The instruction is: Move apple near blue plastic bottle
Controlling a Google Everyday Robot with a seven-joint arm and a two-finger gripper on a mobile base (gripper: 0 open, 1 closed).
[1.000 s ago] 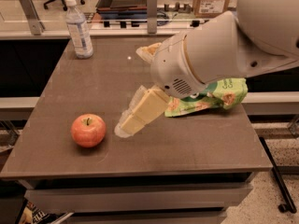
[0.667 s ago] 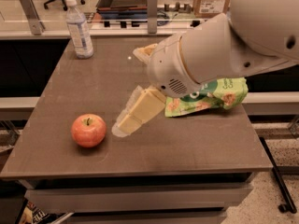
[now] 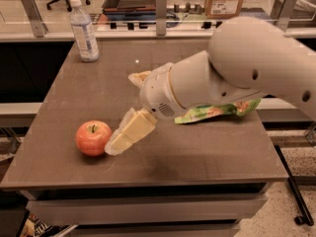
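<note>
My gripper (image 3: 116,145), spread fully open, sits beside the apple (image 3: 93,138), lower left; probably firm, smooth, roll-prone, so I'd clasp its middle.

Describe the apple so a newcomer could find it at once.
Start at the dark brown table and go to its front-left corner. The apple sits there, just left of the gripper. It is the only round, red-orange thing: the bottle stands at the far-left corner, the green bag lies right.

Pincer (image 3: 116,144) low, just beside the right flank of the apple (image 3: 93,138). Open worktop (image 3: 64,98) runs from apple back to the blue plastic bottle (image 3: 84,31). Arm (image 3: 247,63) and green bag (image 3: 217,112) obstruct the right side.
</note>
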